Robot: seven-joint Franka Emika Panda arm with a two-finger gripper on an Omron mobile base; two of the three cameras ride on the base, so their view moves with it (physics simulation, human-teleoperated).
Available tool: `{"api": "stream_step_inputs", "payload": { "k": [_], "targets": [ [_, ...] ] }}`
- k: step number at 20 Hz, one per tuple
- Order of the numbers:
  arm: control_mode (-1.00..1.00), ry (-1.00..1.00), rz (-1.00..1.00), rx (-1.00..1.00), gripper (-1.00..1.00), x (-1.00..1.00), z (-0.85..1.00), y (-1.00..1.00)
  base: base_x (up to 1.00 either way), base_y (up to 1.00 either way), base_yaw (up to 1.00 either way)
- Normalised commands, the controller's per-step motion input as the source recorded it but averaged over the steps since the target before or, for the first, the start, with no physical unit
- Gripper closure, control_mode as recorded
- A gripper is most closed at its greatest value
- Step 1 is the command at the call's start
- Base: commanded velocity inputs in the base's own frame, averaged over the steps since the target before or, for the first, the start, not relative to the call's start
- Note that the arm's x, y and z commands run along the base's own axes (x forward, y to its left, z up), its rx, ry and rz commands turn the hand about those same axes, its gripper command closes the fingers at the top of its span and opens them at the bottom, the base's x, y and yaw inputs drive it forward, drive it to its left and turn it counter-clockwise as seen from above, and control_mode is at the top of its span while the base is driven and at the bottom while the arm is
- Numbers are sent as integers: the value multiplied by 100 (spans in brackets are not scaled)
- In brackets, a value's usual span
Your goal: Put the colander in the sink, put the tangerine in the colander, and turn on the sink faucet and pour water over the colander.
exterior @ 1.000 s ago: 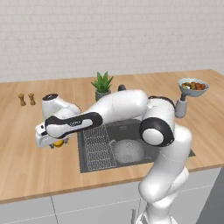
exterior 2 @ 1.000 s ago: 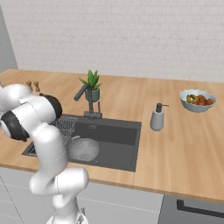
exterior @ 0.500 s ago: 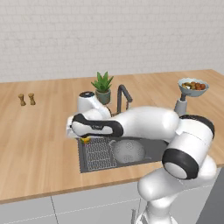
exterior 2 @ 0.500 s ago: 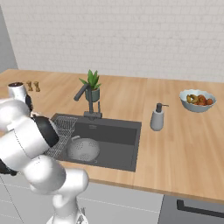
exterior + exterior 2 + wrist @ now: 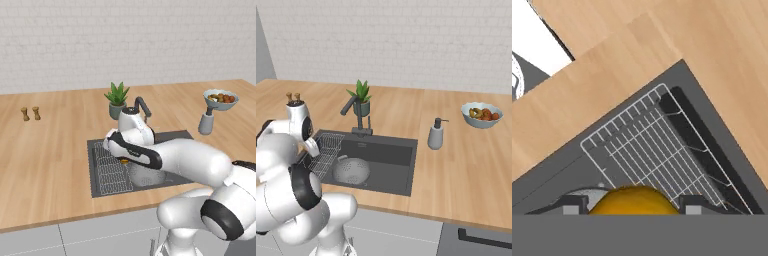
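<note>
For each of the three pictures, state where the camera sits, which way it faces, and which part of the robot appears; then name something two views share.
Left base view: behind-left, facing the sink; arm from lower right, tangerine at the gripper.
Right base view: behind-right, facing the colander and faucet; arm lower left.
Hand view: on the hand, above the wire rack; fingertips flank the tangerine.
Shared: both base views show the fruit bowl.

The white arm reaches out low over the large dark grey rectangular sink (image 5: 177, 136), its two-finger gripper (image 5: 633, 205) clamped on the small bright orange tangerine (image 5: 633, 200).
</note>
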Motion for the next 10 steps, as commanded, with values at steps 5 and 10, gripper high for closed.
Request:
{"api": "stream_step_inputs", "payload": {
  "k": [5,10],
  "targets": [
    [-100,7,-63,10,100,-1,1,-60,0,0,0],
    [-100,6,-61,12,100,-1,0,-47,0,0,0]
  ]
}}
